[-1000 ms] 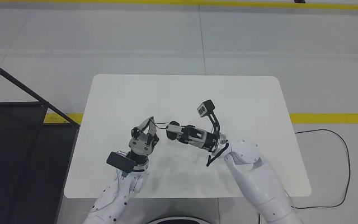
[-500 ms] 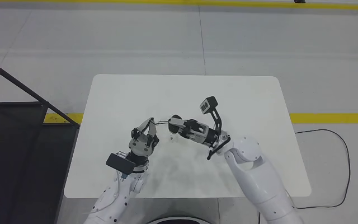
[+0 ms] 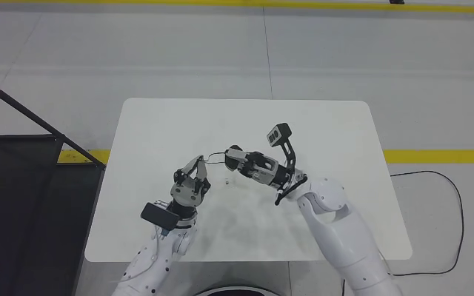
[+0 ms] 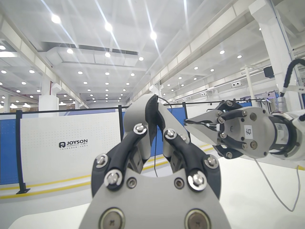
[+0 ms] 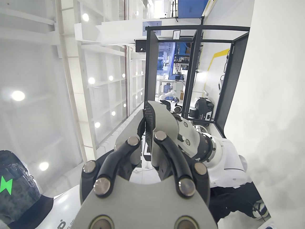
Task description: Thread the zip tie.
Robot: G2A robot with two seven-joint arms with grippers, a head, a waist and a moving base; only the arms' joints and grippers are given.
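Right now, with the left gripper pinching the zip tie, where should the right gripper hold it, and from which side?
Probably the short free arc of the zip tie beyond the left gripper's tips, taken side-on from the right gripper's side. The strap is thin and clamped between the left's shut fingers, leaving just that arc; the right gripper sits shut there.

Zip tie [image 4: 155, 158] spans between left tool [image 3: 200, 160] and right tool [image 3: 231, 152].
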